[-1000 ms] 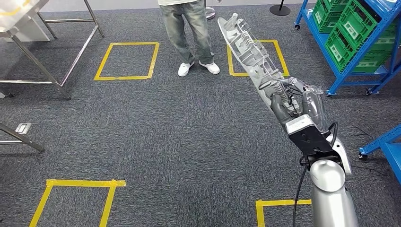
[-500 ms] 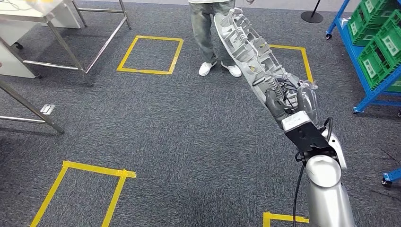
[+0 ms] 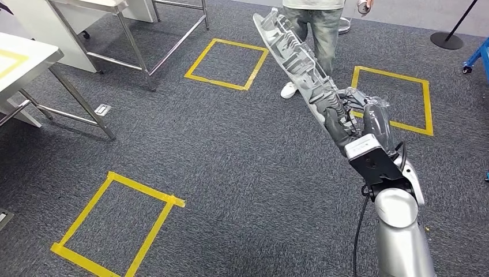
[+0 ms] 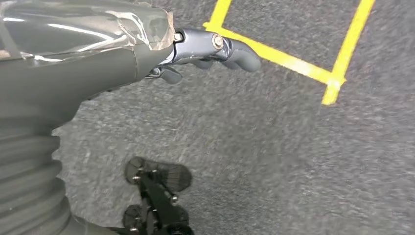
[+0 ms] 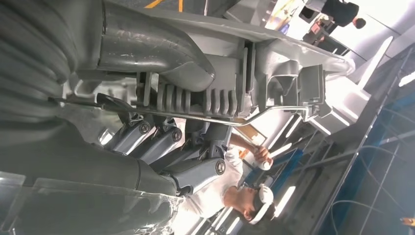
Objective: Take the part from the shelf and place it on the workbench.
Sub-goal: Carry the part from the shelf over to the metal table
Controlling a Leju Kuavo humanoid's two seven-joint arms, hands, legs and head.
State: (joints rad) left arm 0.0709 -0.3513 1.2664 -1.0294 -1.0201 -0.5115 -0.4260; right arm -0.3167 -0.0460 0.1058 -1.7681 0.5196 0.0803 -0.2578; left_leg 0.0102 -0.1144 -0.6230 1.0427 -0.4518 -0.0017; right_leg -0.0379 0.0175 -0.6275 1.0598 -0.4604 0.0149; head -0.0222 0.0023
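While gripped by right robot hand, part angles above carpet.

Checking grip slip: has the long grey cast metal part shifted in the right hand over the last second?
No. The long grey cast metal part sits the same against the right hand; the floor shifts because the camera turned.

I see a pale silver-grey part in my dark grey right hand, on a silver arm. Dark speckled grey carpet bears yellow tape squares. The person wears faded grey-green jeans and white shoes.
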